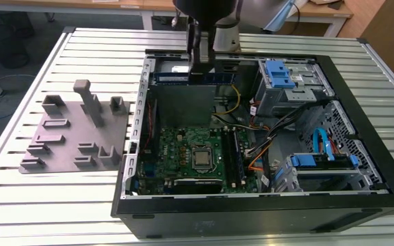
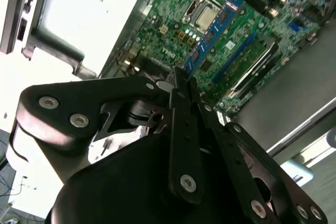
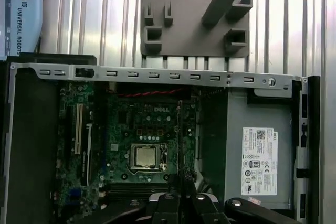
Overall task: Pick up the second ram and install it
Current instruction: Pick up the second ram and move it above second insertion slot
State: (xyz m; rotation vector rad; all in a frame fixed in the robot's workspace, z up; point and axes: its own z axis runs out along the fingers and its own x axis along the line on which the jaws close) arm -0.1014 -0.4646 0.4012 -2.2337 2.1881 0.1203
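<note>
Black linkage bars of the gripper [image 2: 181,80] crowd the second wrist view. Its fingers are pinched tight near the middle of the second ram [image 2: 212,35], whose flat face (blue here, with a row of chips) juts out over the motherboard [image 2: 168,14]. In the first wrist view the same stick appears edge-on, a thin dark line rising from the fingertips beside the processor socket [image 3: 146,157]. The grey fixture plate [image 3: 194,24] lies on the slatted table [image 3: 94,14] past the case wall. The exterior view gives the stick's full length, held level under the gripper above the end of the open computer case [image 1: 348,200] farthest from that camera, not seated in a slot. Inside the case lie the motherboard, loose cables [image 1: 266,133] and drive cages with blue brackets [image 1: 278,74].
</note>
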